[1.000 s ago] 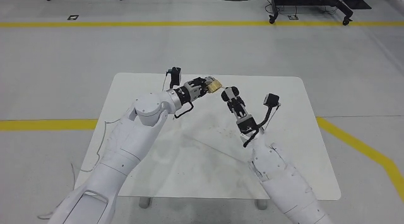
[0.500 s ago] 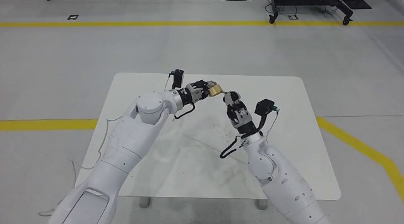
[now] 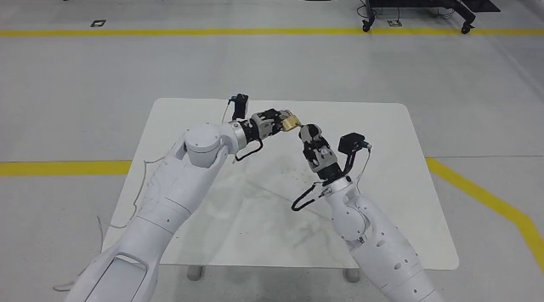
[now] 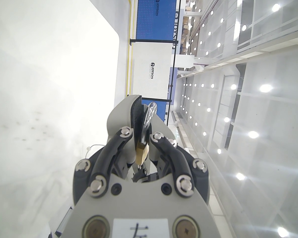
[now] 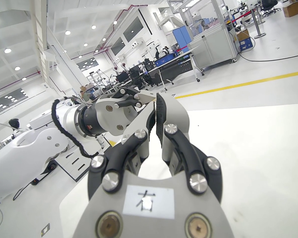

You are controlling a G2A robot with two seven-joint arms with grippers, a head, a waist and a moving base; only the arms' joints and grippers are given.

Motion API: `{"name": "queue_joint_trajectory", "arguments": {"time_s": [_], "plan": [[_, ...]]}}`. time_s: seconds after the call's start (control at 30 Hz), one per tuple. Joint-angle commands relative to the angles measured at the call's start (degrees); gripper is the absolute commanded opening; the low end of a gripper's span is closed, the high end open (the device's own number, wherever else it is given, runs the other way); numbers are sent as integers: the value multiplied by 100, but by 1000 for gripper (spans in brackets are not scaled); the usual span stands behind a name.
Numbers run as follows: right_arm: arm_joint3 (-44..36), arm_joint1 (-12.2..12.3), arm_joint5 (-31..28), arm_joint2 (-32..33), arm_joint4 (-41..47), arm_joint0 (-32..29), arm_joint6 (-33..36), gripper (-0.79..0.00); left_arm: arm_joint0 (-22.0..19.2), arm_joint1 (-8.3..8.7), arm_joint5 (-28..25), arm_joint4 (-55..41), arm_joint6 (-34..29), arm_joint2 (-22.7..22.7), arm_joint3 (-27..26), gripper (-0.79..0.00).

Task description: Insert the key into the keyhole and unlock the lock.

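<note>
- Two fingers of the left gripper are clamped on the lock, holding it in the air above the far middle of the table.
- Just right of the lock and slightly nearer, the right gripper has its pads pressed together. The key is presumably pinched there, but it cannot be made out between them.
- The step in hand looks like lining the key up with the keyhole. The two grippers are tip to tip, and insertion does not appear done.
- The next move calls for a fine match of the key's blade to the keyhole's axis. After that come a short straight push and a twist of the right wrist, with the left grip held firm.
- From above, the lock's brass body shows at the right end of the left fingers, turned toward the right gripper, and the shackle sits between the left pads. Its long axis seems to run roughly left to right. The tilt and the keyhole face cannot be told.
</note>
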Motion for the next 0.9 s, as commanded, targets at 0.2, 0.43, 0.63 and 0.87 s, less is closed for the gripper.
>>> {"name": "queue_joint_trajectory", "arguments": {"time_s": [0.2,0.43,0.63,0.87], "plan": [[90,-25,9,33,-28,22,29,-785,18,-13,5,14,-8,-30,-7,-785],[124,-44,47,26,-120,20,141,-785,20,-27,5,45,-8,-43,0,-785],[167,-64,60,13,-63,31,334,-785,28,-38,-13,56,-6,-64,4,-785],[71,-94,-272,130,807,-46,536,-785,28,-47,-31,80,-12,-91,2,-785]]}}
